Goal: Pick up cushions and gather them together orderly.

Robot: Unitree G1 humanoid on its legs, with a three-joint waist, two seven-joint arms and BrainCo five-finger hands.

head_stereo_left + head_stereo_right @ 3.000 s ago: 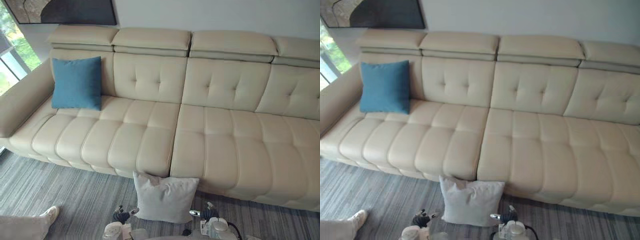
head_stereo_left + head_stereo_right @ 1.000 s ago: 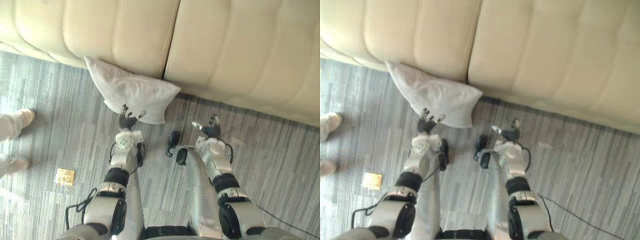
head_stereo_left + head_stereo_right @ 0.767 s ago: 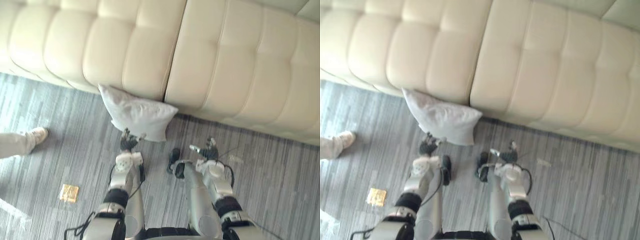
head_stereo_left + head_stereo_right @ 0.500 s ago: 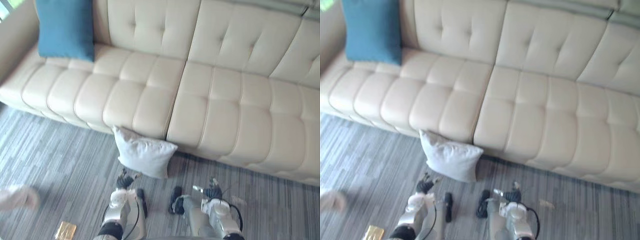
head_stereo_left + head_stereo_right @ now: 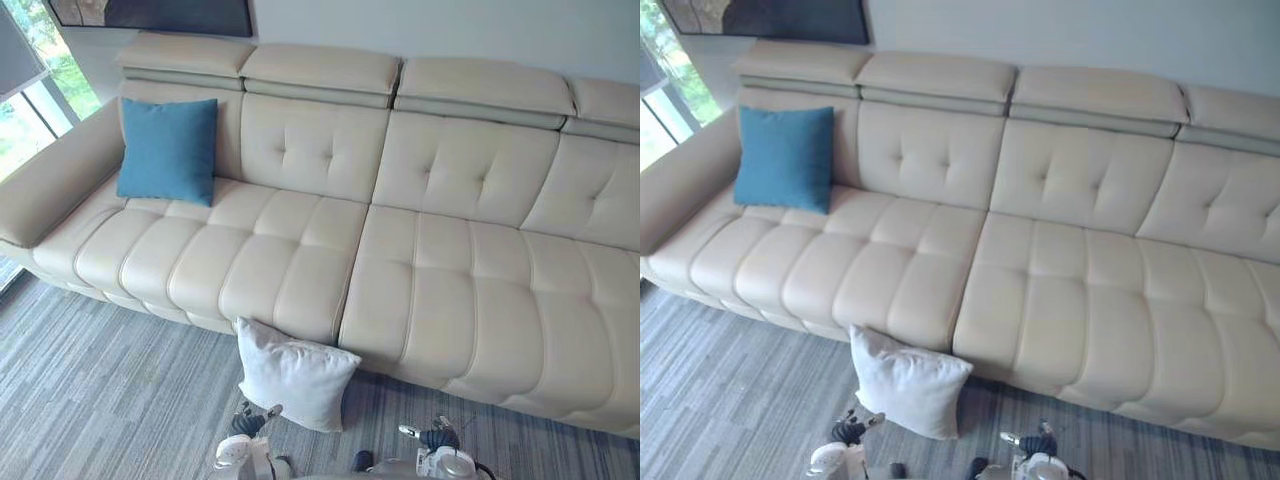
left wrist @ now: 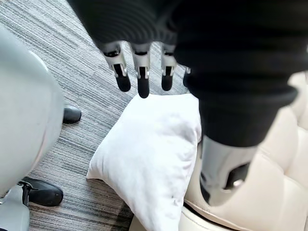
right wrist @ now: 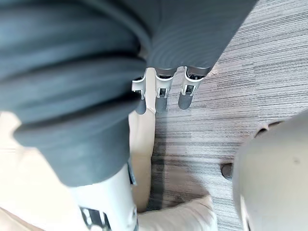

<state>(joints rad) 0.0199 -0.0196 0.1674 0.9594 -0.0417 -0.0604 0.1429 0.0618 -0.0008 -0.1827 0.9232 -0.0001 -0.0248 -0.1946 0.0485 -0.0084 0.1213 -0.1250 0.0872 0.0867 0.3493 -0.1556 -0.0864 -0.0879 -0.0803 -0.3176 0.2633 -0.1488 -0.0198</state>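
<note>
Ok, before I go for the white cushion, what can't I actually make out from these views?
Sofa: its right end is cut off by the eye views' right edge, so any cushion there is unseen.
White cushion: its rear face is hidden against the sofa front.
Left hand: its wrist view cannot settle whether the straight fingers touch the cushion.
Right hand: small at the eye views' bottom edge, arm cut off.

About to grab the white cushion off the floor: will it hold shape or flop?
Likely soft and floppy: the cushion leans slumped against the sofa, corners pinched. Probably light for its puffy bulk. Its matte cloth should not slip in the left hand.
</note>
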